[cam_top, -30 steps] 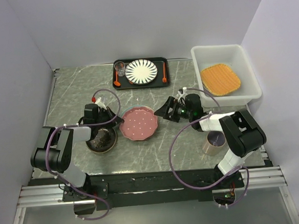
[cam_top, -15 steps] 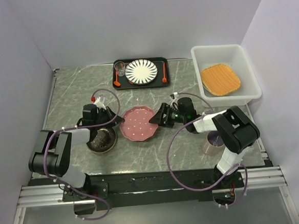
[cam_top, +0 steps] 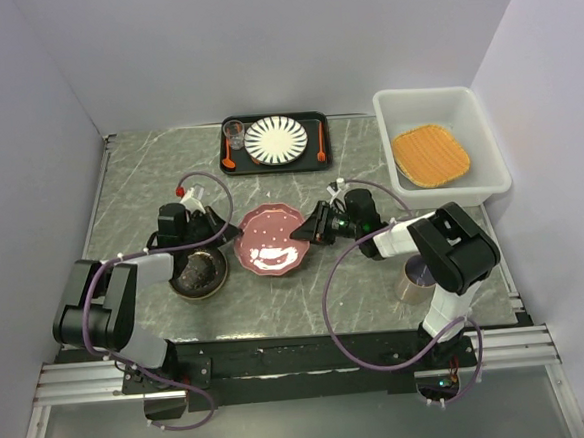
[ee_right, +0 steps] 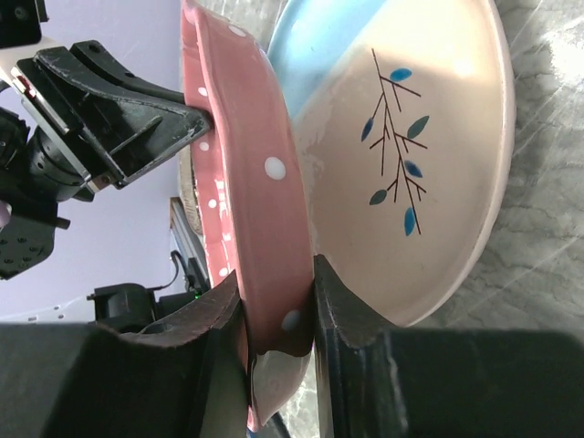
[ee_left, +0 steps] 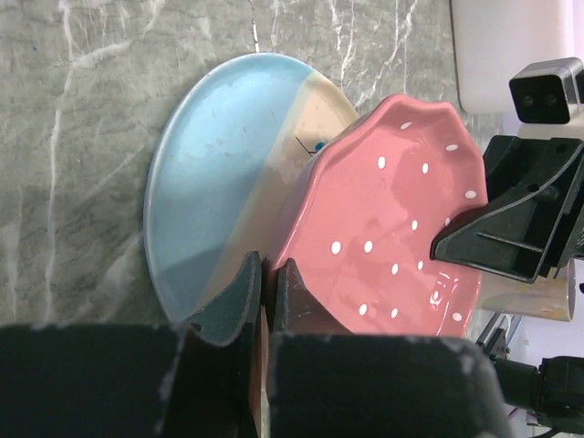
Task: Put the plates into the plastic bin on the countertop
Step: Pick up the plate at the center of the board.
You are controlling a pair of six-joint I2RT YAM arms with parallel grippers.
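A pink plate with white dots (cam_top: 271,243) is held above the countertop (cam_top: 139,180) by both arms. My left gripper (cam_top: 230,235) is shut on its left rim, and in the left wrist view the gripper (ee_left: 266,270) pinches the pink plate (ee_left: 392,219). My right gripper (cam_top: 307,234) is shut on the right rim; its wrist view shows the gripper (ee_right: 276,297) clamping the pink plate (ee_right: 246,182). Under it lies a pale blue-cream plate with a leaf sprig (ee_right: 411,137) (ee_left: 219,173). The plastic bin (cam_top: 434,92) at the back right holds a tan woven-look plate (cam_top: 430,156).
A dark brown patterned dish (cam_top: 198,274) sits under my left arm. A black tray (cam_top: 311,127) at the back carries a striped plate (cam_top: 275,139), a glass and orange cutlery. A tan cup (cam_top: 416,276) stands by my right arm's base.
My right gripper has moved left to the pink plate's right rim and closed on it. The left gripper has kept its hold; the plate has tipped slightly.
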